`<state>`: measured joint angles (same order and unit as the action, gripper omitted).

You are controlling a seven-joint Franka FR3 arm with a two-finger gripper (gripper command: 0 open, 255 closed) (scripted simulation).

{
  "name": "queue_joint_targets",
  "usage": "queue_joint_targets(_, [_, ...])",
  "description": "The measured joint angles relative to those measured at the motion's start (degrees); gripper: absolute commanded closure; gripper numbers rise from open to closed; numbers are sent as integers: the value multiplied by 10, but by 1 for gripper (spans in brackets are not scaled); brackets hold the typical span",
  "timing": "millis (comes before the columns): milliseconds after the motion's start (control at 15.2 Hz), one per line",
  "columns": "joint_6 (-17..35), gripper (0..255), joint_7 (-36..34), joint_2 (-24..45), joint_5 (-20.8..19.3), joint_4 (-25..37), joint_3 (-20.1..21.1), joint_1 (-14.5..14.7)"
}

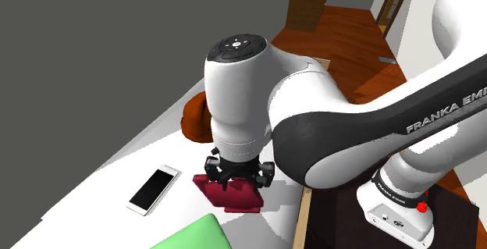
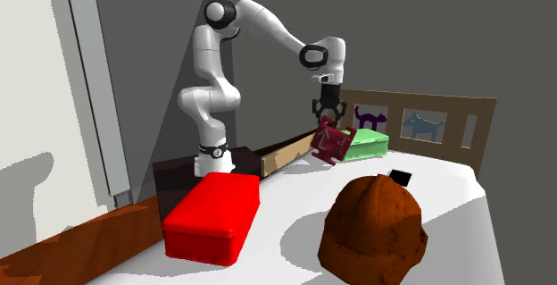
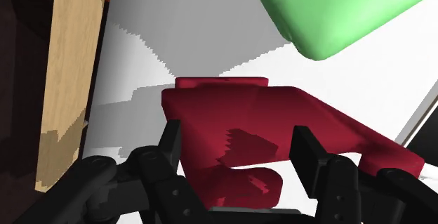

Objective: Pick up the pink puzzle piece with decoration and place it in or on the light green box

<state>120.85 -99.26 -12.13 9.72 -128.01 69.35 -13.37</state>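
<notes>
The puzzle piece (image 1: 231,194) is drawn dark red, with a patterned face that shows in the second exterior view (image 2: 334,139). My gripper (image 1: 234,179) is shut on it, and the two black fingers (image 3: 171,144) clasp its sides in the wrist view. The piece (image 3: 246,128) hangs tilted a little above the white surface, under the gripper (image 2: 328,113). The light green box (image 2: 368,143) lies just beyond the piece, close to the headboard. Its corner (image 1: 195,236) shows at the shoulder view's bottom edge, and its rounded edge (image 3: 337,12) lies ahead of the gripper (image 3: 239,161).
A white phone (image 1: 154,189) lies on the surface beside the piece. A brown hat-like lump (image 2: 375,225) and a red box (image 2: 214,213) sit nearer the second exterior camera. A wooden headboard (image 2: 428,122) with animal cut-outs stands behind the green box. A wooden side rail (image 3: 67,68) runs by the stand.
</notes>
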Motion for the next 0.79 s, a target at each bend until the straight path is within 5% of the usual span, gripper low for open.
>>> queue_joint_targets(132, [-4, 255, -79, 75, -73, 36, 81, -45])
queue_joint_targets(198, [-11, 255, -137, 137, -135, 54, 98, -37])
queue_joint_targets(330, [-30, 255, -241, 240, -250, 92, 69, 38])
queue_joint_targets(792, [-110, 255, -373, 389, -372, 250, -54, 280])
